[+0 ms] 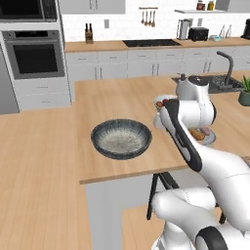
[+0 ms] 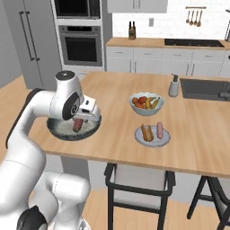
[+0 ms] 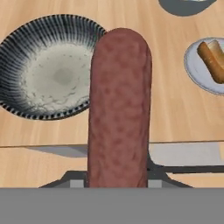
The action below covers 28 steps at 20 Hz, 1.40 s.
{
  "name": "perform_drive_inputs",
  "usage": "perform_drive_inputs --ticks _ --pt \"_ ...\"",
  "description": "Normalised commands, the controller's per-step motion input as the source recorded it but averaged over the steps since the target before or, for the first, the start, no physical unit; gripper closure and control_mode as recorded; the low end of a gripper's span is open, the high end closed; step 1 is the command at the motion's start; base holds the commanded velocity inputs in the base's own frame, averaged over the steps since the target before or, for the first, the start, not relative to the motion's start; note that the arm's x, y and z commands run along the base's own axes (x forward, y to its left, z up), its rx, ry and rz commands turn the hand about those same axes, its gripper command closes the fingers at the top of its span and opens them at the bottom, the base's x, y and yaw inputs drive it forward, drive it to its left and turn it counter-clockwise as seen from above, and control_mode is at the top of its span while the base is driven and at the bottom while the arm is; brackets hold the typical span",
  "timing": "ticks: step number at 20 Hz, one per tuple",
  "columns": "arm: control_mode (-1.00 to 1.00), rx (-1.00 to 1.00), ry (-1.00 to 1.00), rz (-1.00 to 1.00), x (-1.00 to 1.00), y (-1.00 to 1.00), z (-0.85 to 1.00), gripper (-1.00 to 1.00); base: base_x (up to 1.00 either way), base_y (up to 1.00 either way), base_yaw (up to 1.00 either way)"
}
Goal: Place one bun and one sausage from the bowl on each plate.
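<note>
Right base view, read from left to right: the white arm reaches over the near corner of the island, and the gripper (image 2: pixel 79 122) hangs above the dark bowl (image 2: pixel 57 130) with a reddish-brown sausage (image 2: pixel 78 124) standing upright between its jaws. The hand view confirms the grip: the sausage (image 3: pixel 120 109) rises straight out of the closed fingers and runs up the middle of the picture, with the bowl (image 3: pixel 26 48) to its left, and what shows of the bowl's speckled inside looks empty. In the left base view the bowl (image 1: pixel 103 146) likewise shows nothing inside.

Further right on the counter (image 2: pixel 117 143) sits the white fruit bowl (image 2: pixel 143 109), holding red fruit and bananas. Just in front of it lies the pale grey-blue plate (image 2: pixel 140 136), and on it a golden bun (image 2: pixel 147 132) and a paler pink sausage (image 2: pixel 159 130) rest side by side. A grey soap dispenser (image 2: pixel 174 86) stands beyond, near the sink (image 2: pixel 204 89).

My reading is that one plate is already served and the held sausage is meant for the second. I cannot make out a tan plate or another bun in these pictures, so I cannot tell how much of that second serving remains beyond setting this sausage down.

No brand, label or writing can be read anywhere; the appliances and the dispenser show plain surfaces.
</note>
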Motion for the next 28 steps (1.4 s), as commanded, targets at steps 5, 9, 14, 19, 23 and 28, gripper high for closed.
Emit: perform_drive_inputs --ticks 5,9,14,19,23,28 --pt "1.0 0.0 0.0 0.0 0.0 0.0 0.0 1.0 -0.72 -0.83 -0.07" --pt "1.0 0.0 0.0 0.0 0.0 0.0 0.0 1.0 -0.02 -1.0 -0.09" --pt "1.0 0.0 0.0 0.0 0.0 0.0 0.0 1.0 0.03 -1.0 -0.04" --pt "1.0 0.0 0.0 0.0 0.0 0.0 0.0 1.0 0.21 -1.0 0.01" --pt "1.0 0.0 0.0 0.0 0.0 0.0 0.0 1.0 0.23 -1.0 0.03" --pt "1.0 0.0 0.0 0.0 0.0 0.0 0.0 1.0 0.38 -0.86 0.0"
